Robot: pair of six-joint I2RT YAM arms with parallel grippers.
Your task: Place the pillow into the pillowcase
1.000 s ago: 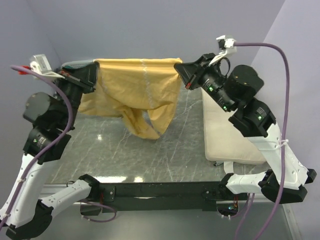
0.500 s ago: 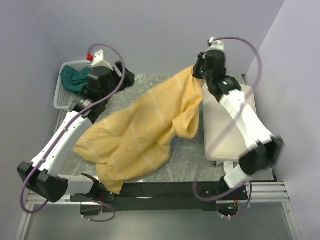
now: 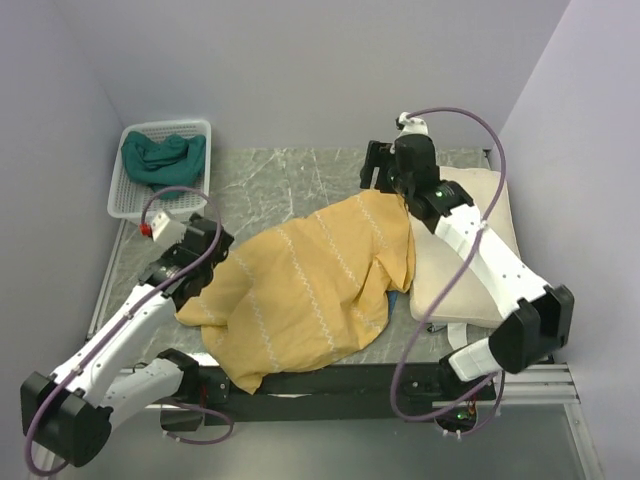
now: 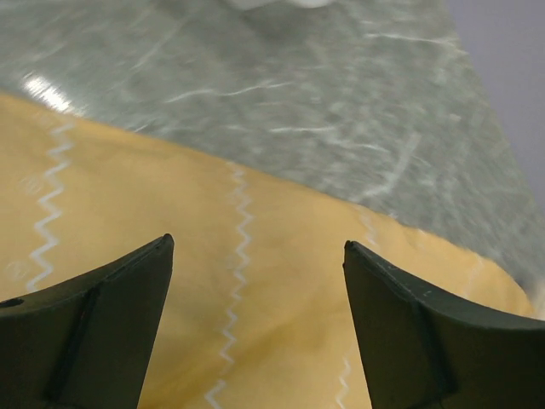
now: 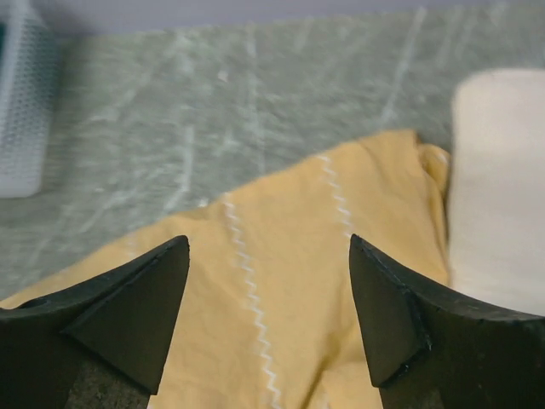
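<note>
The pillowcase (image 3: 305,285) lies crumpled on the middle of the table, mustard-yellow side out with white zigzag seams, and a sliver of blue shows at its right edge. The cream pillow (image 3: 465,255) lies flat along the table's right side, partly under my right arm, and the pillowcase's right edge touches it. My left gripper (image 3: 212,250) hovers open at the fabric's left edge; in the left wrist view the pillowcase (image 4: 255,324) lies below the left gripper (image 4: 255,243). My right gripper (image 3: 383,178) stands open over the far right corner, above the pillowcase (image 5: 289,290) and beside the pillow (image 5: 498,204).
A white mesh basket (image 3: 125,195) holding a dark green cloth (image 3: 160,155) stands at the far left corner; the basket (image 5: 21,94) also shows in the right wrist view. Grey marble tabletop (image 3: 290,185) shows behind the fabric. Walls close in on the left, back and right.
Both grippers opened and let go of the pillowcase, which dropped from being held up and now lies spread on the table. Both arms swung down lower over it.
</note>
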